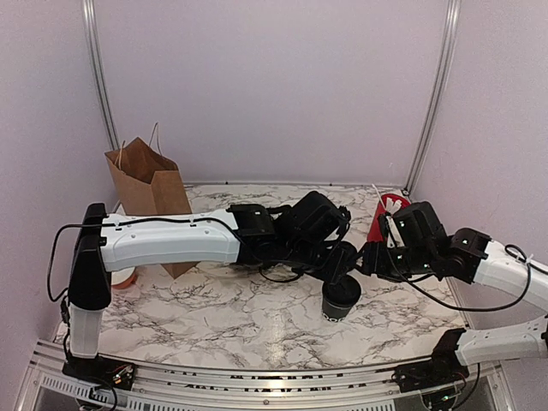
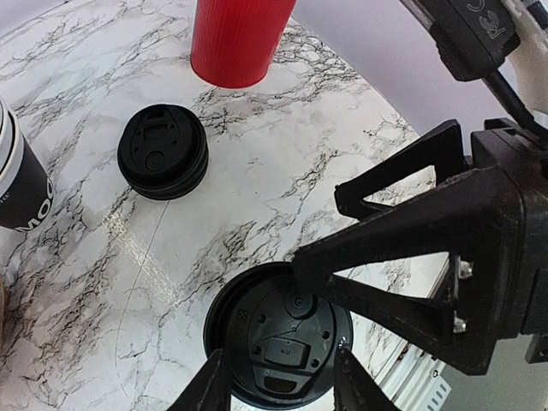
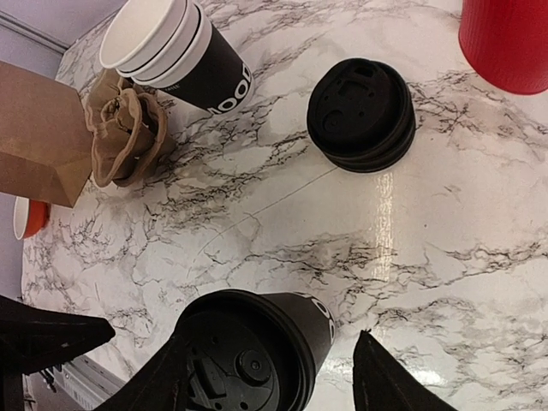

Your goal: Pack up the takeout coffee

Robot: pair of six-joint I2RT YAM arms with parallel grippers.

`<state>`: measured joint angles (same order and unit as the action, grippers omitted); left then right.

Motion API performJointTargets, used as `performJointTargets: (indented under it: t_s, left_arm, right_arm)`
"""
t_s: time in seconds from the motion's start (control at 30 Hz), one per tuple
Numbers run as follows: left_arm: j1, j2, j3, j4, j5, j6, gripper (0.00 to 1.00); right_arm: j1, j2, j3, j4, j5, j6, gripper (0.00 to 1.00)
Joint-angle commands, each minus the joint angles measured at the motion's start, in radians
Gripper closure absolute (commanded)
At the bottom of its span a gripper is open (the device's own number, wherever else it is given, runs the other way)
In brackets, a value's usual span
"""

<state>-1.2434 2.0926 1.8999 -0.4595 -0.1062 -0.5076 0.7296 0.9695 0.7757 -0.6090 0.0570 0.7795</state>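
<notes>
One takeout coffee cup [image 1: 340,301], black with white lettering and a black lid on it, stands right of the table's middle. In the left wrist view the cup [image 2: 278,338] sits straight below my left gripper [image 2: 281,377], whose fingers are spread to either side of the lid's rim. My right gripper [image 3: 274,385] is open. Its left finger lies over the lid of the cup [image 3: 257,351] and its right finger stands apart from the cup wall. In the top view, my left gripper [image 1: 342,265] and right gripper [image 1: 370,257] meet just above the cup.
A loose stack of black lids [image 3: 361,114] and a red cup [image 3: 505,43] stand behind the coffee. A stack of unlidded black cups [image 3: 180,51] stands by a brown cardboard cup carrier. An open brown paper bag [image 1: 150,184] stands at the back left.
</notes>
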Motion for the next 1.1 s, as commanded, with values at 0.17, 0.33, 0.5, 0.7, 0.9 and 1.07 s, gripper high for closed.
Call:
performJointTargets:
  t_s: [0.17,0.33,0.5,0.7,0.9,1.07]
  left_arm:
    - [0.034,-0.185,-0.098,0.015,-0.064,-0.003,0.56]
    - [0.067,-0.301,-0.217,0.064,-0.117,-0.016,0.51]
    - [0.11,-0.425,-0.354,0.122,-0.168,-0.028,0.44]
    - [0.153,-0.563,-0.482,0.155,-0.214,-0.032,0.36]
    - [0.188,-0.652,-0.542,0.162,-0.247,-0.018,0.24]
    - [0.214,-0.699,-0.558,0.159,-0.259,0.001,0.07]
  right_arm:
    - [0.023,0.062,0.122,-0.07,0.076,-0.086,0.34]
    - [0.102,0.144,0.204,-0.117,0.173,-0.109,0.32]
    - [0.155,0.225,0.277,-0.11,0.2,-0.136,0.27]
    - [0.157,0.347,0.394,-0.096,0.192,-0.188,0.2]
    - [0.16,0.464,0.518,-0.103,0.176,-0.23,0.15]
    - [0.172,0.551,0.597,-0.094,0.138,-0.247,0.13]
